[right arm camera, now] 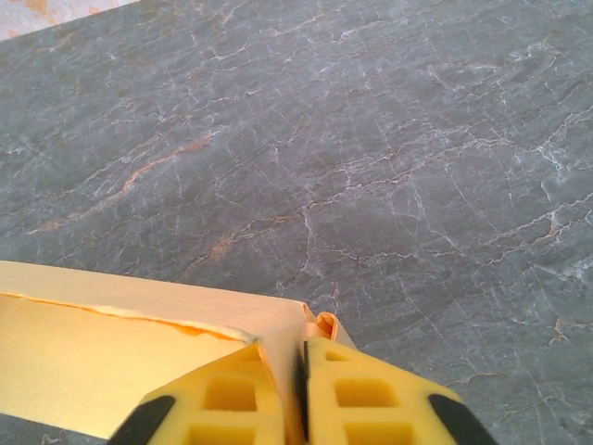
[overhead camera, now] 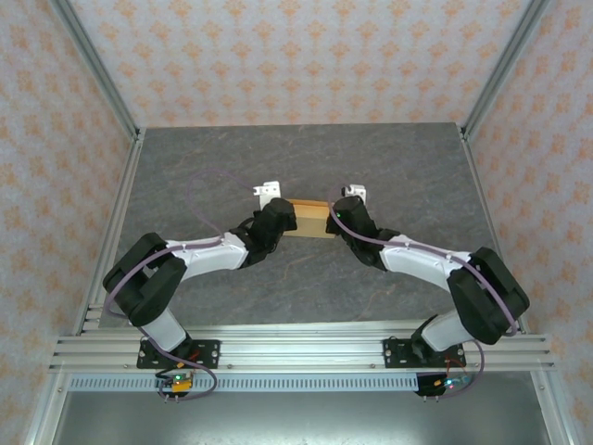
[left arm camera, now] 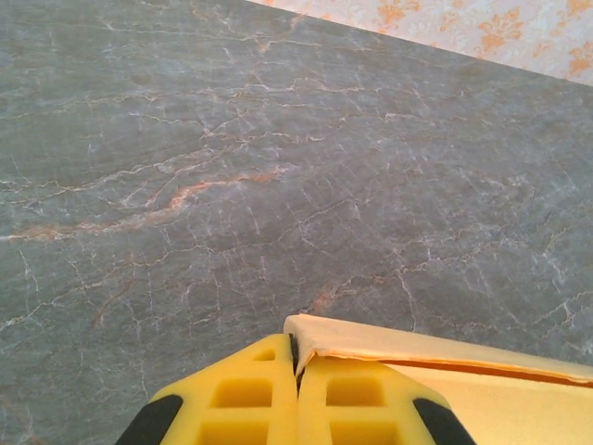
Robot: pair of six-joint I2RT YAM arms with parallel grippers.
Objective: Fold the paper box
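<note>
The paper box is a folded tan-orange cardboard piece held up above mid-table between the two arms. My left gripper is at its left end. In the left wrist view the yellow pads are pressed together on a folded corner of the paper box, so this gripper is shut on it. My right gripper is at the right end. In the right wrist view a flap of the paper box sits between the yellow fingers, with a thin dark slit beside it; this gripper is slightly open around the flap.
The grey marbled table stretches bare behind and in front of the box. Patterned walls and metal posts close it in at the back and sides. An aluminium rail carries both arm bases at the near edge.
</note>
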